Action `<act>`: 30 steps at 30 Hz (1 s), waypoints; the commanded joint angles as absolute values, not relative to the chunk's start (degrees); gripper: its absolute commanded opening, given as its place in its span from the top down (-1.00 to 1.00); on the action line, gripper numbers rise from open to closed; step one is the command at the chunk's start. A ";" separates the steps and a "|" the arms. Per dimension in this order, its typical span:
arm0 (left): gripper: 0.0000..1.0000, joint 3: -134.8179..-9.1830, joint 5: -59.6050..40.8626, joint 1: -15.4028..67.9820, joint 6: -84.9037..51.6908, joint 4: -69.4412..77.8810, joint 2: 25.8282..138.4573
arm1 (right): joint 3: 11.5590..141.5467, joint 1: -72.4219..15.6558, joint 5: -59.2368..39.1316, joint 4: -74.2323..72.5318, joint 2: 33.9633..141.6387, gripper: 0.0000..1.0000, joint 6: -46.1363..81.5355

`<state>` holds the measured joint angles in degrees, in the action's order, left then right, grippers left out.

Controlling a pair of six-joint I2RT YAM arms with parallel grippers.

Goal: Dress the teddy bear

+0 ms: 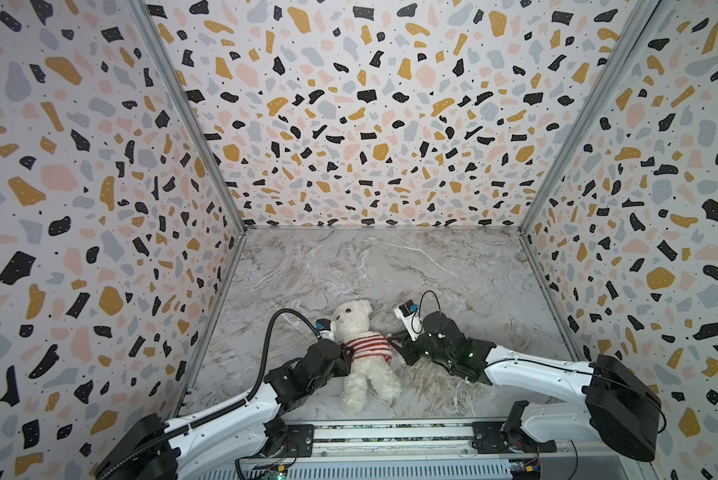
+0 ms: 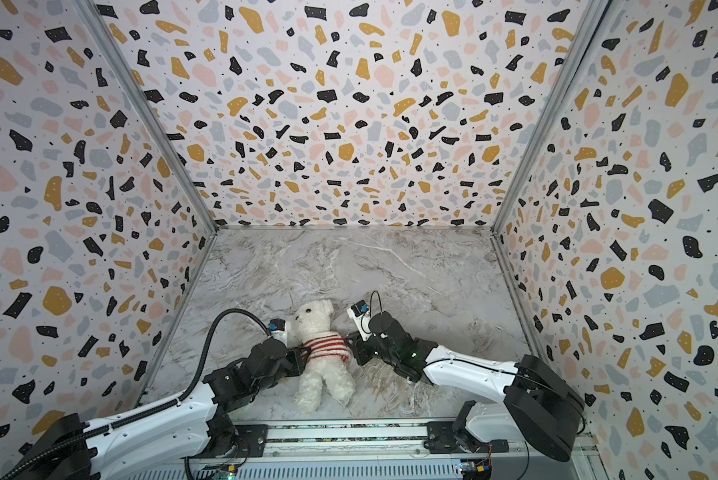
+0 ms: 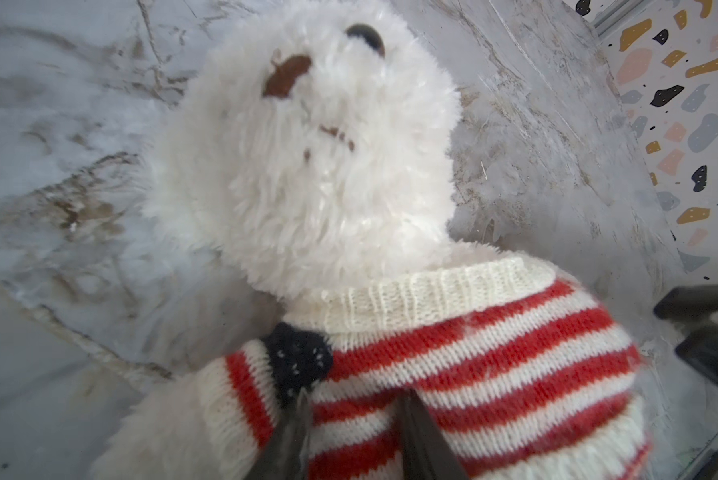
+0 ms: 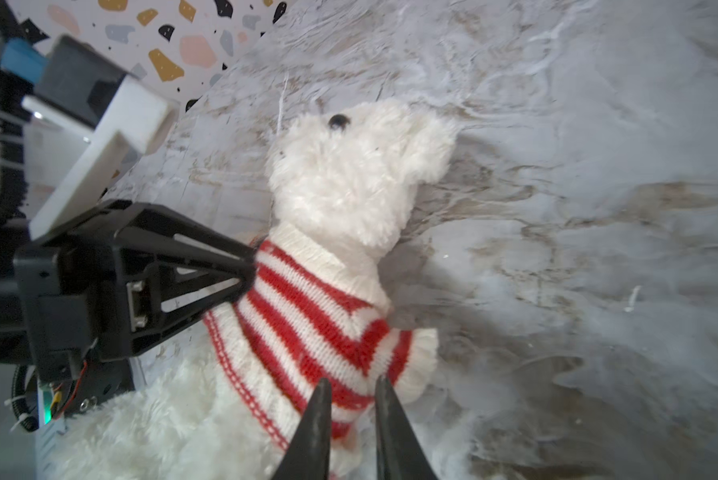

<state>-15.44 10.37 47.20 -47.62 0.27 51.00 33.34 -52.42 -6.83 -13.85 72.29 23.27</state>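
Teddy bear (image 1: 363, 376) (image 2: 322, 374) on its back on the marble table (image 1: 432, 270), close to the front edge and roughly midway between the side edges. Head points to the back edge. Legs are splayed toward the front edge.

Sweater (image 1: 367, 348) (image 2: 325, 348), red and white stripes, covers the torso from neck to waist. Head and legs are bare fur. In the left wrist view the cream ribbed collar (image 3: 432, 291) sits round the neck, a dark blue patch (image 3: 299, 357) shows at the shoulder, and a striped sleeve (image 3: 241, 395) is on the arm, with white fur beyond it.

Left gripper (image 1: 346, 354) (image 2: 301, 353) is low against the bear's flank on the left arm's side. Its fingers press into the knit just below the blue patch, with striped fabric lying flat between them (image 3: 355, 399). From the right wrist view its tips are on the sweater at the shoulder (image 4: 251, 272). Noted as part open on the sweater.

Right gripper (image 1: 392, 338) (image 2: 349, 338) is at the opposite flank, tips touching the sweater edge near the other sleeve (image 4: 415, 357). The right wrist view shows its fingers (image 4: 320, 415) with a narrow gap and red knit visible between the tips. Cannot tell whether they pinch the fabric or only rest against it.

Both arms reach in from the front edge. Speckled walls (image 1: 349, 104) enclose the other three sides.
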 commanded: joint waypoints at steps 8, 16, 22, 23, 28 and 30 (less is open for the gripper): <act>0.26 -14.33 11.82 46.31 -45.45 -1.76 52.08 | 30.08 -49.48 -7.63 -13.85 72.05 0.54 22.46; 0.26 -14.85 10.63 45.96 -44.53 -0.72 52.86 | 32.20 -51.12 -11.17 -18.30 78.34 0.55 22.58; 0.26 -14.18 10.03 45.29 -44.49 0.91 54.16 | 33.44 -52.86 -11.85 -20.40 81.66 0.55 23.69; 0.26 -14.23 10.06 45.17 -44.39 1.25 54.39 | 33.40 -52.92 -12.03 -20.85 82.05 0.55 24.01; 0.26 -15.18 9.70 44.08 -42.76 1.67 55.96 | 33.95 -53.91 -12.16 -21.34 82.84 0.57 24.69; 0.26 -15.85 9.57 43.93 -41.90 0.93 56.50 | 34.40 -54.81 -11.94 -21.75 83.34 0.57 24.94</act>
